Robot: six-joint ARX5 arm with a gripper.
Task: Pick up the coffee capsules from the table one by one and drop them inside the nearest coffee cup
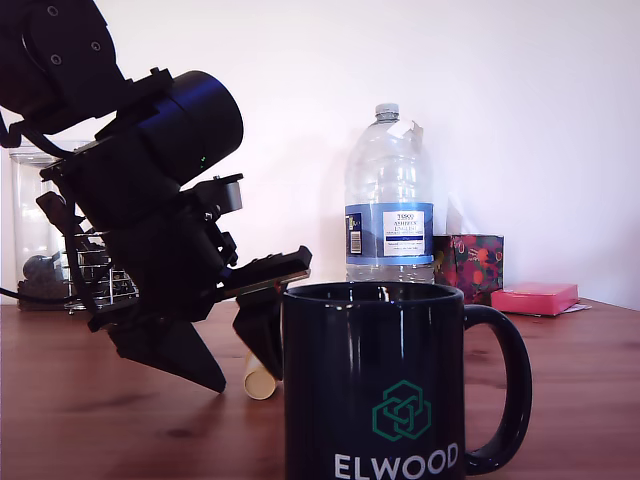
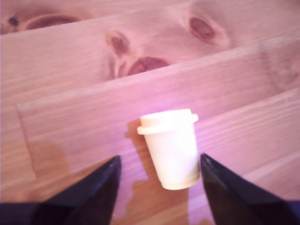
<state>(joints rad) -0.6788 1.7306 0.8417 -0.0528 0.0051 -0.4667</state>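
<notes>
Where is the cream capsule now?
The cream capsule lies on the table between the open pincer fingers; in the exterior view it is just left of the mug.

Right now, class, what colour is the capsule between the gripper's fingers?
Cream-yellow capsule, seen best in the wrist view.

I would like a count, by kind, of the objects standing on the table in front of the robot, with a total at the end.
Coffee capsules: 1, the cream capsule between the open gripper fingers
Mugs: 1, the black mug
Water bottles: 1
Glass jars: 1
Wire racks: 1
Patterned boxes: 1
Pink boxes: 1
Total: 7
</notes>
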